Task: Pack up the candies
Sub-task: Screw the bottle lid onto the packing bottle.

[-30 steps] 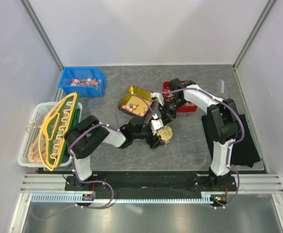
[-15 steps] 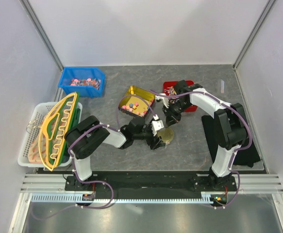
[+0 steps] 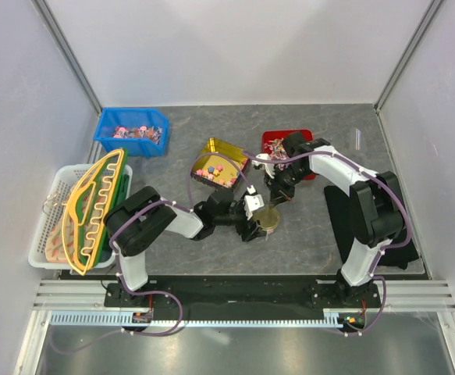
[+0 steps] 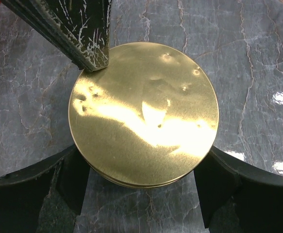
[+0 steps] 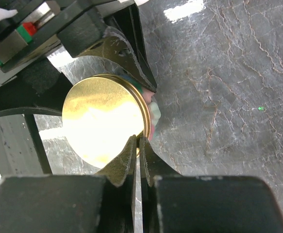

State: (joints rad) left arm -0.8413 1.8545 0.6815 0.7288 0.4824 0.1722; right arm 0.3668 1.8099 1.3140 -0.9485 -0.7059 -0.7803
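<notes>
Since a second ago the right arm has swung its elbow out to the right, uncovering more of the red bin (image 3: 270,137). The right gripper (image 5: 137,145) has shifted slightly right over the round gold tin (image 4: 143,114).

The candies (image 3: 215,170) lie in the open yellow box (image 3: 229,148) mid-table, just behind and left of the tin, whose lid is on. The left gripper (image 4: 142,182) clasps the tin from both sides, its fingers against the wall. The right gripper's fingers are pressed together with nothing seen between them, and their tips touch the lid's rim.

Bare grey table (image 3: 313,226) lies to the right of the tin and nearer than it. The blue bin (image 3: 131,131) and the white basket (image 3: 44,234) stand close together along the left edge.
</notes>
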